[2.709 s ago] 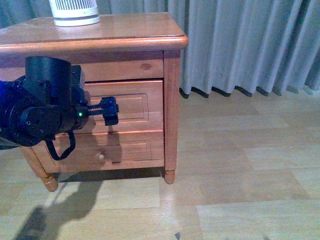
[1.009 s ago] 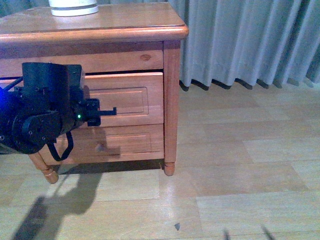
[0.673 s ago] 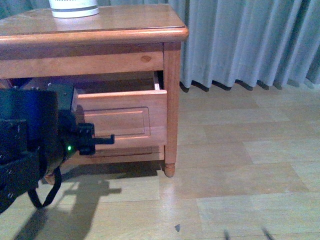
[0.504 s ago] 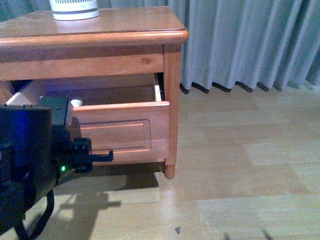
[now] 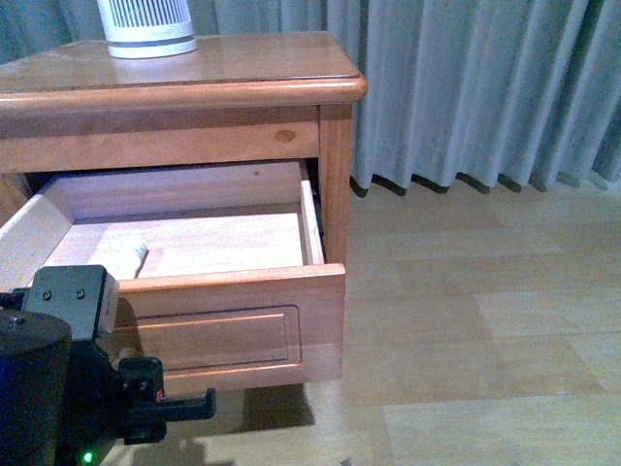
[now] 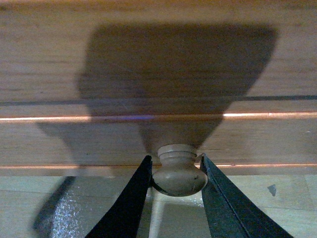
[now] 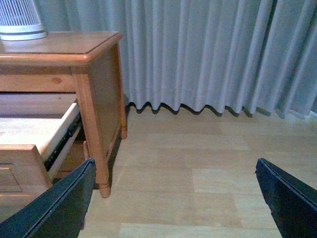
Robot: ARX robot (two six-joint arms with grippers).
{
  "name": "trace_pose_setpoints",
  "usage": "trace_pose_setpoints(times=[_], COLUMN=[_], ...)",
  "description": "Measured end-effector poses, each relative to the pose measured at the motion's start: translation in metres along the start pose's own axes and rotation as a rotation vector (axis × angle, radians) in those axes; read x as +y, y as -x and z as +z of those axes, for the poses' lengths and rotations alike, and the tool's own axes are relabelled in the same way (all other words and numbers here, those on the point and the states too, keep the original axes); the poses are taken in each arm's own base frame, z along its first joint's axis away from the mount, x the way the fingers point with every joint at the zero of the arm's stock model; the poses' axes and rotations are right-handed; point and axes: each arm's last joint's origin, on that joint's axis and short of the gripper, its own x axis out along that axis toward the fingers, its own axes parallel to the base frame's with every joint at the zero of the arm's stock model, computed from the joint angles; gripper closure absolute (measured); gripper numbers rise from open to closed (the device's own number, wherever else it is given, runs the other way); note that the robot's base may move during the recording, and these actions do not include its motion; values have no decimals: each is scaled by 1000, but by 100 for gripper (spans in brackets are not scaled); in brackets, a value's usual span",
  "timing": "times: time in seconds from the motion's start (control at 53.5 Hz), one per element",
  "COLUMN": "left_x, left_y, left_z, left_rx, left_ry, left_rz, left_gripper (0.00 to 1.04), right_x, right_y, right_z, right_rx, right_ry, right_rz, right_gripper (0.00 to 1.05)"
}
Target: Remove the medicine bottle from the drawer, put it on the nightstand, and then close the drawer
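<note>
The nightstand stands at the left, and its upper drawer is pulled far out, showing pale wood inside. A small white medicine bottle lies on its side on the drawer floor near the front left. My left arm fills the lower left corner in front of the drawer panel. In the left wrist view my left gripper is shut on the round drawer knob, one dark finger on each side. My right gripper is open over bare floor, to the right of the nightstand.
A tall white ribbed device stands on the nightstand top at the back left. Grey curtains hang behind and to the right. Wood-look flooring stretches to the right of the cabinet. The nightstand's front leg is near my right gripper's left finger.
The drawer has gone from shut to far out. My left arm moved back toward the camera and downward with the knob. The inside of the drawer and the bottle came into view.
</note>
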Motion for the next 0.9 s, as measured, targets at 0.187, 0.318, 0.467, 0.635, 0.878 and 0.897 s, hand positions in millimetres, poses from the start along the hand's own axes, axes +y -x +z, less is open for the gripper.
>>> trace_pose_setpoints(times=[0.187,0.318,0.467,0.635,0.878,0.897], left_x=[1,3,8,7,3,3], left_y=[9,16,27,38,60,60], left_z=[-1,-2,-7,-13,-35,-35], left_rx=[2,0,2,-6,67,65], left_ry=[15,24,28,42,12,14], left_rz=[-15,-29,-35,-60,-139,-135], left_gripper=[80,80,80,80,42,39], right_x=[0,0,0,0,0,0], right_y=[0,0,0,0,0,0], right_z=[0,0,0,0,0,0], right_rx=[0,0,0,0,0,0], right_ry=[0,0,0,0,0,0], right_rz=[0,0,0,0,0,0], right_gripper=[7,7,7,7,7,7])
